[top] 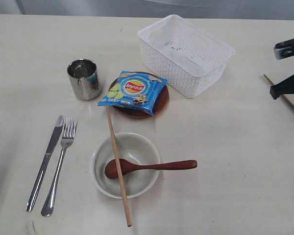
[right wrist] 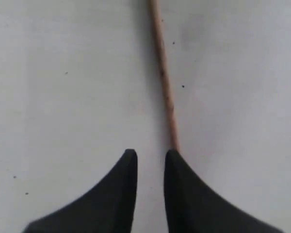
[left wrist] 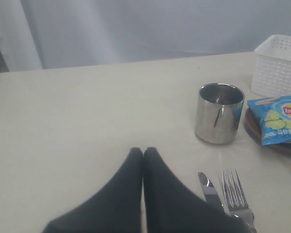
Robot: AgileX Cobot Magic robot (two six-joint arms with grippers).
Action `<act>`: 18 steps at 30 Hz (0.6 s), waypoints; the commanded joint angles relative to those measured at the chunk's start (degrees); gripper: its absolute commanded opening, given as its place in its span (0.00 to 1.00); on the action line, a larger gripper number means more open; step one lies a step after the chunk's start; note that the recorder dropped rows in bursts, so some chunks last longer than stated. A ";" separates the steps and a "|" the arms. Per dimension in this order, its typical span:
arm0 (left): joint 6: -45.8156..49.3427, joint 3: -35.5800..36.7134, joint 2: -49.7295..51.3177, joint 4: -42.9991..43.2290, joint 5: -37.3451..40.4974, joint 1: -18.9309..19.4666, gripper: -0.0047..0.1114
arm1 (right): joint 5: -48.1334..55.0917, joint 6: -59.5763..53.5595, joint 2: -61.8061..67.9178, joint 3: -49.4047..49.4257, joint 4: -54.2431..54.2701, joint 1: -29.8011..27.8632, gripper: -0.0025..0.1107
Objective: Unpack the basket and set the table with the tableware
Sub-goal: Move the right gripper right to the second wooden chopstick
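The table lies under the right claw, whose jaws stand narrowly apart, gripping nothing. The basket stands near it, toward the left arm's side; the bowl and cup lie farther that way. 1 chopstick ends just beside 1 fingertip, outside the gap. The left claw is pinched closed.

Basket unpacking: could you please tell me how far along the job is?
The basket looks empty; steel cup, knife, fork, plate and bowl with wooden spoon are on the table. In hand: right gripper, jaws slightly apart, at the stray chopstick. Left: laying it beside the chopstick across the bowl.
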 commanded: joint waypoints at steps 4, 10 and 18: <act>-0.02 0.14 -0.13 -0.13 -0.48 -0.33 0.04 | -3.93 -8.59 7.46 -3.40 -1.86 -0.43 0.33; -0.02 0.14 -0.13 -0.13 -0.48 -0.33 0.04 | -2.39 -8.47 10.88 -6.85 -4.60 -0.43 0.50; -0.02 0.14 -0.13 -0.13 -0.48 -0.33 0.04 | -6.10 -10.86 14.47 -6.85 -6.65 -0.43 0.46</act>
